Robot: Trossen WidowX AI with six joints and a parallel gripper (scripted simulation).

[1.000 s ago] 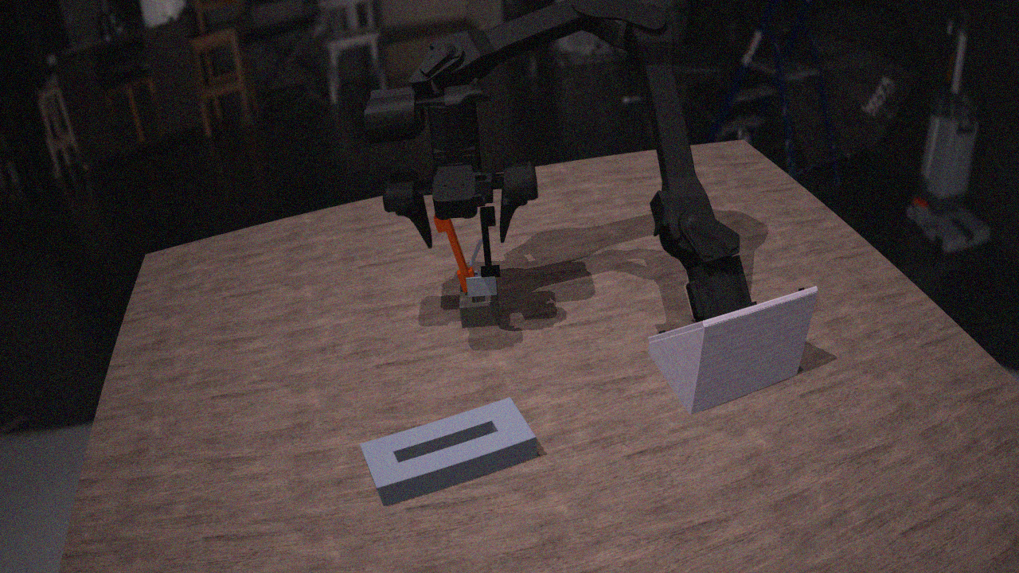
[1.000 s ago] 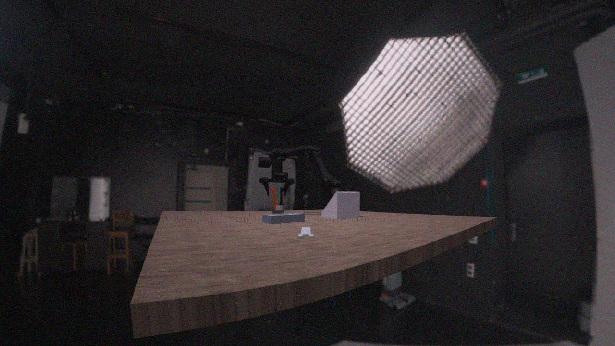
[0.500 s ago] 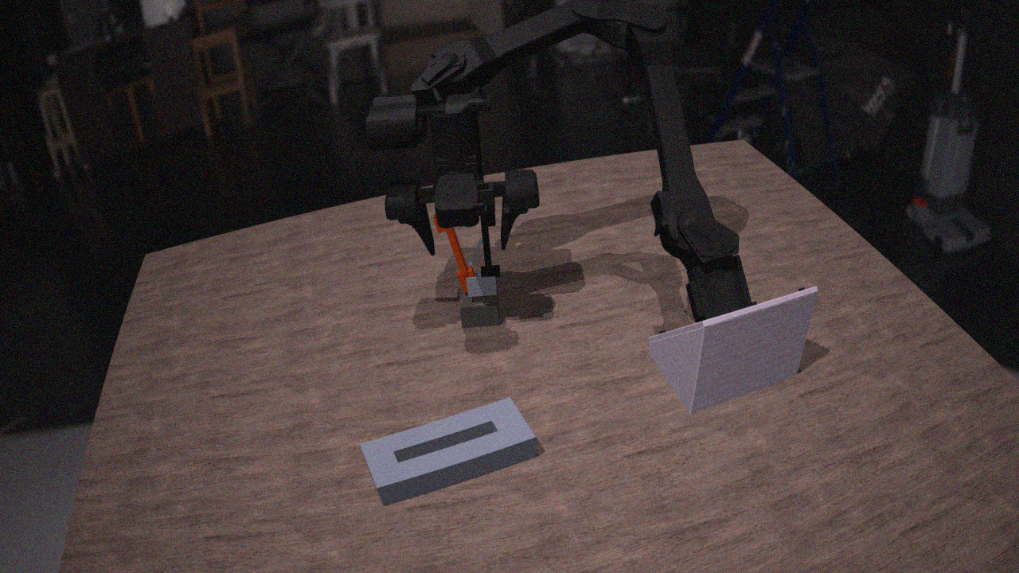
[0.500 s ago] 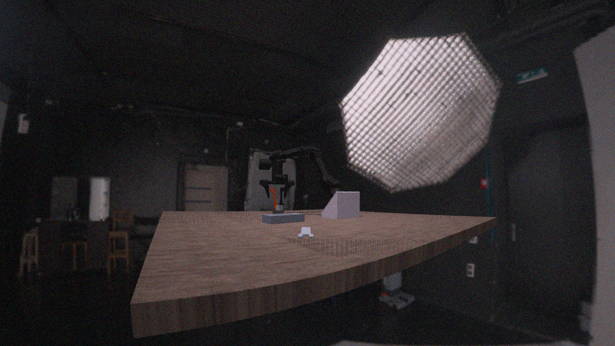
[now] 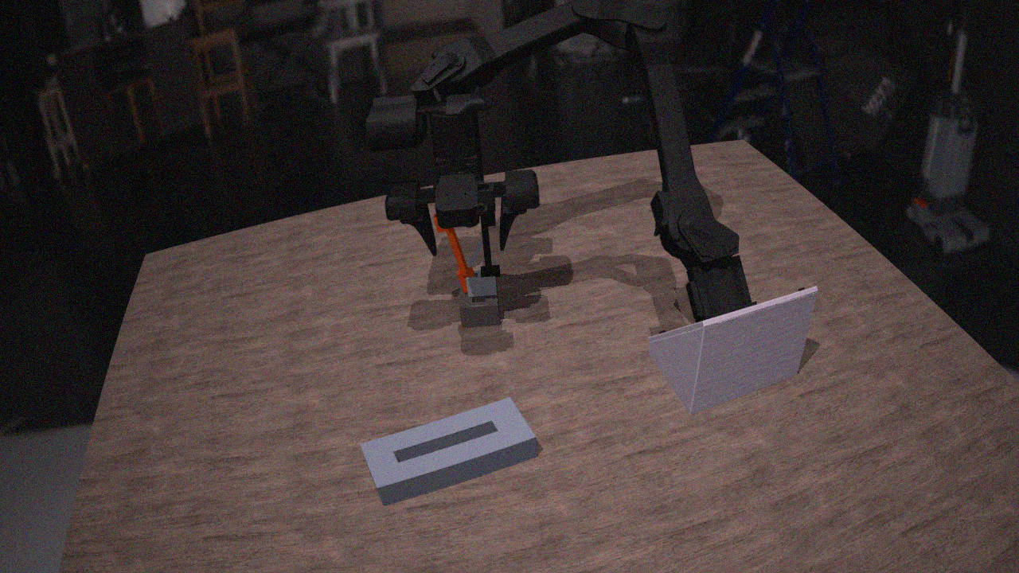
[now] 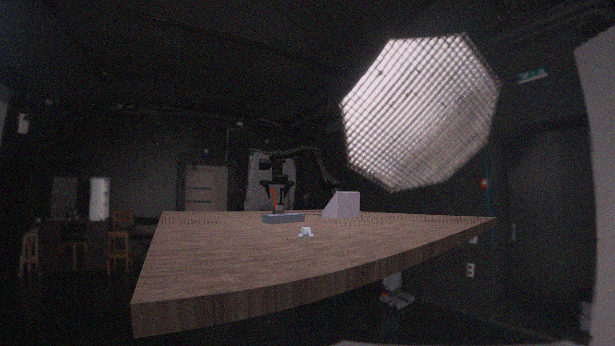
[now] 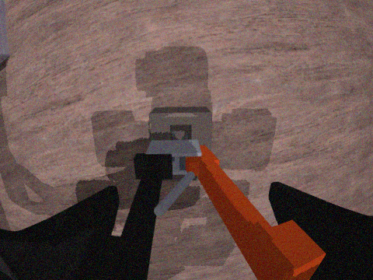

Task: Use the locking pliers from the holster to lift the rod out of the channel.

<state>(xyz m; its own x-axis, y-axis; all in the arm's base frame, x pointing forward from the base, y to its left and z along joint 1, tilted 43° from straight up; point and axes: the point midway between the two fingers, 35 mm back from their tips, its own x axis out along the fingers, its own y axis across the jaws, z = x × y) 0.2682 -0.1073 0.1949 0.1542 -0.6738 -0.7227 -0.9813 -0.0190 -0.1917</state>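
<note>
Wood-grained counter [image 5: 605, 498] [image 6: 236, 258] [image 7: 303, 70] surrounds the squared grey holster [image 5: 480, 314] [image 7: 203, 128], well inside its edges. Upright pliers [image 5: 458, 251] [image 6: 274, 199] [image 7: 229, 194] stand in it, handles between the open gripper's [image 5: 468, 252] [image 6: 277, 196] [image 7: 194, 187] parted fingers. Shadow obscures the slotted block's [image 5: 455, 471] [image 6: 282, 218] channel; I can't make out the rod.

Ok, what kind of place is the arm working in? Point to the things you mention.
Probably a photo or film studio: a large honeycomb-fronted light [image 6: 423, 111] glows over the wooden table [image 5: 249, 370] [image 6: 240, 266], dark walls surround it, and a green sign [image 6: 532, 75] hangs nearby.
</note>
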